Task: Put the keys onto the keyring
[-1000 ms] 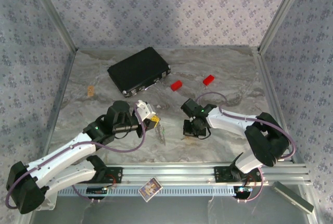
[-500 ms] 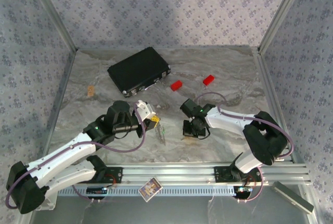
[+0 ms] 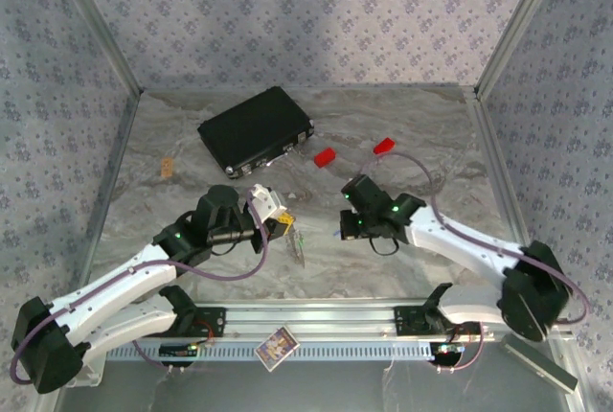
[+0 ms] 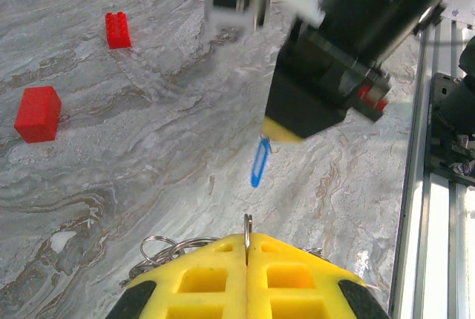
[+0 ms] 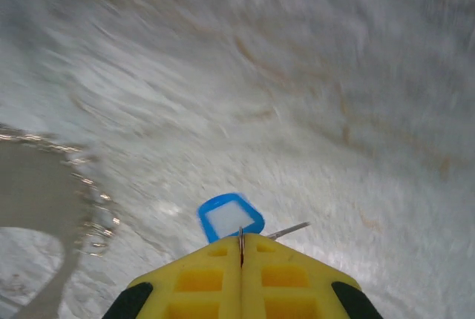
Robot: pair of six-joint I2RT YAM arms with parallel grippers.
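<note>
R gripper (image 5: 241,248): jaws pressed together, pinching the blue key (image 5: 230,216), head poking out past the tips, shank off to one side. A sec ago it sat low over the table (image 3: 431,134) w/ jaws a touch apart. Now they've shut, and the arm has lifted and moved slightly toward the far edge, key hanging clear of the table. Likely meaning: pick done, threading next.

L gripper (image 4: 246,246): jaws tight on a loop of the keyring (image 4: 159,248), chain drooping below. It hasn't moved; it's near table centre, a bit toward the near edge. Key is near the ring but apart, not on it yet.

Further out: 2 red blocks (image 4: 37,113) and a black case (image 3: 255,129) toward the far edge.

Writing: none legible. Card (image 3: 277,346) on the near rail is too small to read.
</note>
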